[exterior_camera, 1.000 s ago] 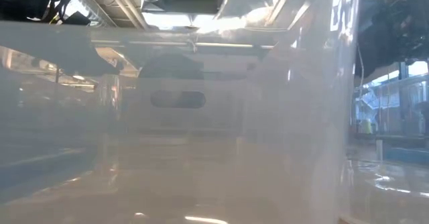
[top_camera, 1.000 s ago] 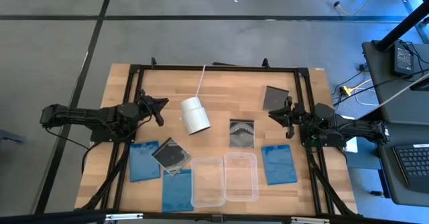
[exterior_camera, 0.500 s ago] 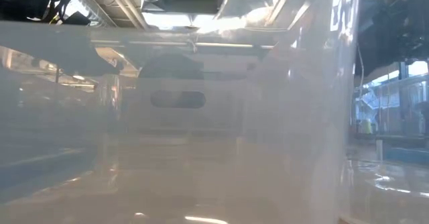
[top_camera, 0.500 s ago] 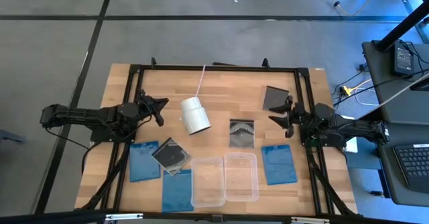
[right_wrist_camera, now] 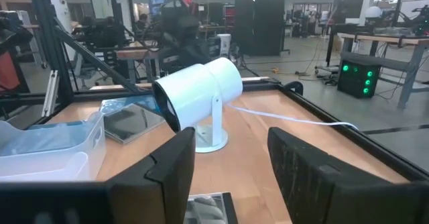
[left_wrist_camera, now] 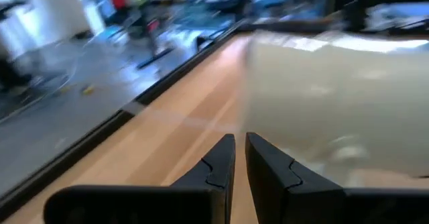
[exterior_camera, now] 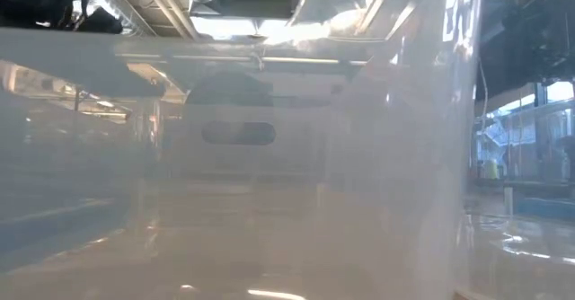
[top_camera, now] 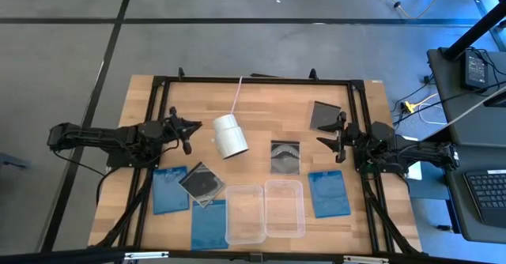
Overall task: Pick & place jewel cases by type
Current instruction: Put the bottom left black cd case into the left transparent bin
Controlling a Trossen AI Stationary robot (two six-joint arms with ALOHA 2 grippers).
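Six jewel cases lie flat on the table. Three are blue (top_camera: 170, 190), (top_camera: 208, 223), (top_camera: 329, 194). A dark case (top_camera: 202, 182) lies cornerwise, overlapping the two left blue ones. Another with a silvery disc (top_camera: 285, 156) sits mid-table, and a dark grey one (top_camera: 324, 115) lies at the far right. My left gripper (top_camera: 186, 132) (left_wrist_camera: 240, 143) is shut on nothing, just left of the white cup (top_camera: 230, 135). My right gripper (top_camera: 327, 137) (right_wrist_camera: 231, 147) is open and touches nothing, between the dark grey case and the right blue case.
Two clear shallow trays (top_camera: 245, 214), (top_camera: 284, 208) stand side by side at the near edge; one's wall (exterior_camera: 269, 156) fills the low view. The white cup (right_wrist_camera: 201, 93) sits tilted on a small stand, its cord (top_camera: 238, 96) running to the far edge. A black frame (top_camera: 253, 80) borders the table.
My left gripper's fingers, spread apart a second ago, have come together and are now shut on nothing. The jewel cases, the cup and the trays lie where they were.
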